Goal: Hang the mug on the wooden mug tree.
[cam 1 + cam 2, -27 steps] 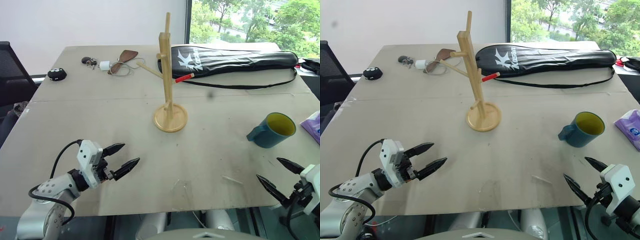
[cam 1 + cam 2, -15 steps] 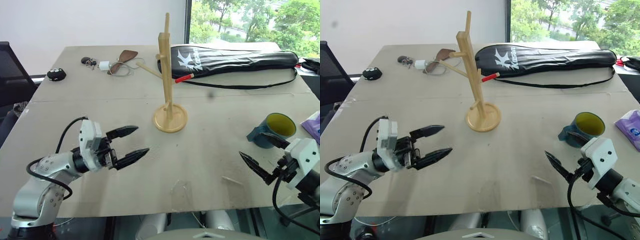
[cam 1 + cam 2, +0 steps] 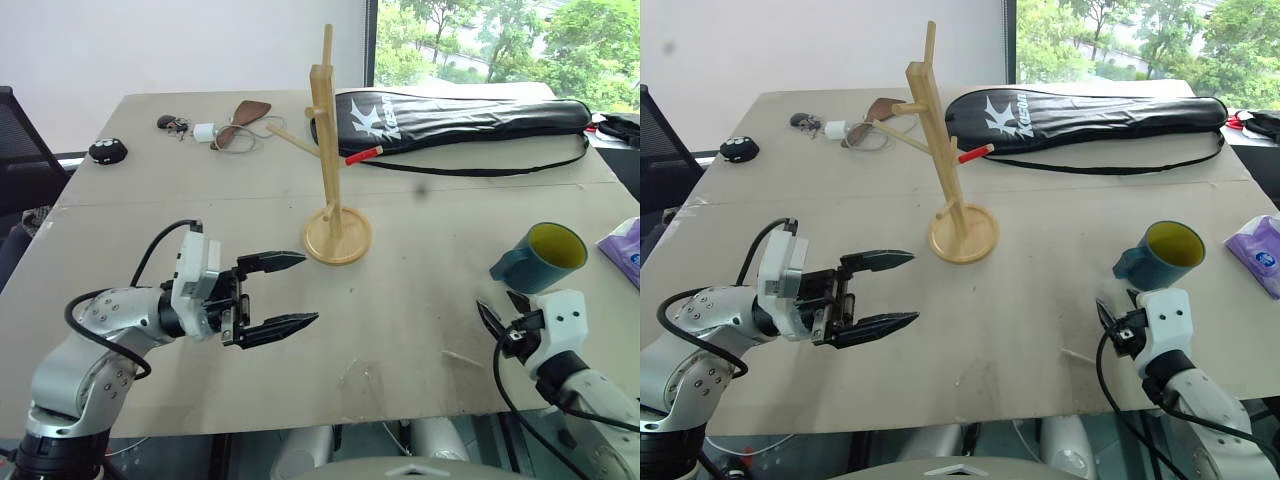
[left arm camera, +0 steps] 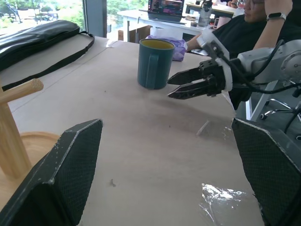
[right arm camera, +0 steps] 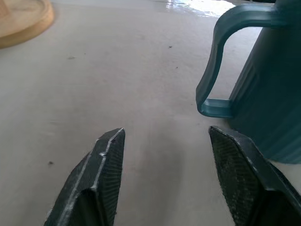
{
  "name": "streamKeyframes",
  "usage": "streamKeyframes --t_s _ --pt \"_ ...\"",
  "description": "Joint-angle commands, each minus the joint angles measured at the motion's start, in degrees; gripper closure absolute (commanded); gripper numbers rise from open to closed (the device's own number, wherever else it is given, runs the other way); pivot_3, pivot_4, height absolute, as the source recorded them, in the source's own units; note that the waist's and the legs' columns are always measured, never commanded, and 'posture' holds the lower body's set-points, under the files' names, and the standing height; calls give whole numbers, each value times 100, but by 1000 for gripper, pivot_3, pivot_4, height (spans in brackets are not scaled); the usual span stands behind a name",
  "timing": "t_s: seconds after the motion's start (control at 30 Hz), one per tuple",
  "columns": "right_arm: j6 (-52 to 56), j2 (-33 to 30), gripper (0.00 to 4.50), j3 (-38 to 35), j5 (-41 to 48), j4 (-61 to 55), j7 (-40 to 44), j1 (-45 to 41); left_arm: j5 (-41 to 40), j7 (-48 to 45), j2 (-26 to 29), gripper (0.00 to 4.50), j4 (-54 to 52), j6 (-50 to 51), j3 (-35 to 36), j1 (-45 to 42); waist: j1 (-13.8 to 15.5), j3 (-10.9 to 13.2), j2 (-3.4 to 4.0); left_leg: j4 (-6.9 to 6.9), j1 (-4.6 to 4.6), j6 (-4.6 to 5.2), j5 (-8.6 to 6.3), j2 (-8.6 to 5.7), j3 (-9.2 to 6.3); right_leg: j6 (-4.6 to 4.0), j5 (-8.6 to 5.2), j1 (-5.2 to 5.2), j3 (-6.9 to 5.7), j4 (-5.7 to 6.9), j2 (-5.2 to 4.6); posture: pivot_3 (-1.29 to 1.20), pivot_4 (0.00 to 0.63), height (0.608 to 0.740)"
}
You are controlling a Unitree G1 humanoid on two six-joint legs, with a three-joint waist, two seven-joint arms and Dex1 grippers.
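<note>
The teal mug (image 3: 540, 258) with a yellow inside stands upright at the table's right side, its loop handle (image 5: 216, 70) turned toward my right gripper. My right gripper (image 3: 498, 312) is open and low over the table, its fingertips a short way from the handle and touching nothing. The wooden mug tree (image 3: 328, 140) rises from its round base (image 3: 337, 240) at the table's middle, with its pegs bare. My left gripper (image 3: 300, 290) is open, points toward the right, and hovers in front and to the left of the tree's base.
A long black racket bag (image 3: 470, 115) lies across the back right. Keys, a white charger and a brown paddle-shaped object (image 3: 245, 115) sit at the back left. A purple packet (image 3: 625, 245) lies at the right edge. A person (image 4: 254, 23) sits beyond the table's right side.
My right gripper stayed low over the table and moved in toward the mug's handle. My left gripper rose and reached further toward the table's middle.
</note>
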Motion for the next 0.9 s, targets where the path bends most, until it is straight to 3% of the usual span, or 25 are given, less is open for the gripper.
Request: streamKeyframes --t_s 0.03,0.73,0.83,0.87,0.9 --pt "-221 167 1595 41 -236 176 -249 -276 91 167 -6 0 -127 -43 -46 -189 -29 0 -1 0 -1 0 0 0 0 0 0 0 1 0 0 0 150 740" --pt "-64 552 1595 150 -559 555 -485 -1109 -310 33 161 0 -304 213 118 -99 -59 2 4 -3 -1 -1 1 1 5 0 0 -11 8 8 4 0 150 740" --pt "-53 548 2469 159 -583 653 -477 -1211 -530 -32 222 0 -419 340 142 -96 -60 3 5 -2 -2 -1 1 1 5 0 0 -11 9 8 4 0 150 740" --pt "-42 547 3182 153 -596 677 -483 -1232 -583 -52 245 0 -456 366 142 -90 -60 3 5 -3 -2 -1 1 1 5 0 0 -11 9 8 4 0 150 740" --pt "-39 547 3450 146 -596 694 -474 -1244 -634 -92 276 0 -505 401 126 -74 -60 3 5 -2 -2 -1 1 1 5 0 0 -11 9 8 4 0 150 740"
